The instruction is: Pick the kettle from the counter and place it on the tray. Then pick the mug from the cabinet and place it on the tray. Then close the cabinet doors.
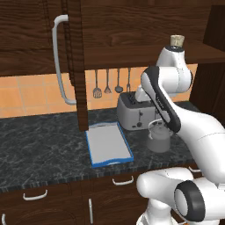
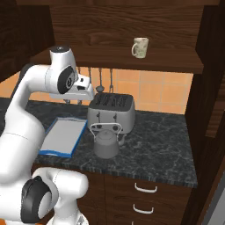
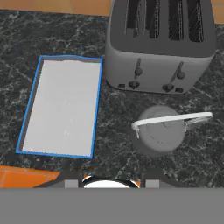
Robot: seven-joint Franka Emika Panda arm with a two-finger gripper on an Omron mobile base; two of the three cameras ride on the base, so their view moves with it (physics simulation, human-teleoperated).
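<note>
Squat dark-grey metal kettle upright on black marbled stone counter, untouched.
Domed lid, thin arched wire handle; just before ribbed silver toaster, beside flat blue-rimmed grey tray. Two-finger gripper high above, empty; jaw spread cannot be judged.

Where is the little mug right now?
In the right base view the mug stands on the cabinet shelf, high above the toaster and kettle.

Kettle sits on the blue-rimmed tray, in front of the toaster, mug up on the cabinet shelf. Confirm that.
Not quite: the kettle sits on the counter beside the tray, which holds nothing, as the hand view shows. It is in front of the toaster, and the mug is on the cabinet shelf.
</note>
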